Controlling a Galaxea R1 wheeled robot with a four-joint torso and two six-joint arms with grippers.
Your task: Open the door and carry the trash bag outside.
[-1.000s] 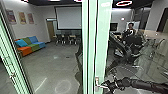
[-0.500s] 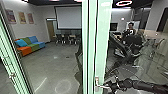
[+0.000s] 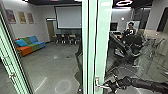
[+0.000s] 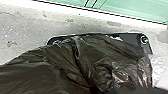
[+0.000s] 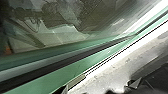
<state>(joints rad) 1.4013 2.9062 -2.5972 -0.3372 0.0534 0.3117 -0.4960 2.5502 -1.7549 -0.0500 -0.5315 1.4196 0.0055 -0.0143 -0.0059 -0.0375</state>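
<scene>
My right gripper (image 3: 110, 86) is at the lever handle (image 3: 98, 84) of the pale green door frame (image 3: 102, 45) in the head view; whether it touches the handle I cannot tell. The right wrist view has the green door edge (image 5: 62, 76) running diagonally, with a metal fitting (image 5: 76, 82) low on it. A dark, crumpled trash bag (image 4: 75, 65) spreads large in the left wrist view, draped over part of the robot's dark plate. How the left gripper holds the bag is hidden.
Beyond the glass are a colourful sofa (image 3: 30, 45), chairs (image 3: 66, 38) and a projection screen (image 3: 68, 17). Another green door post (image 3: 15, 72) stands at the left. A person (image 3: 130, 29) appears behind the glass on the right, among dark reflections.
</scene>
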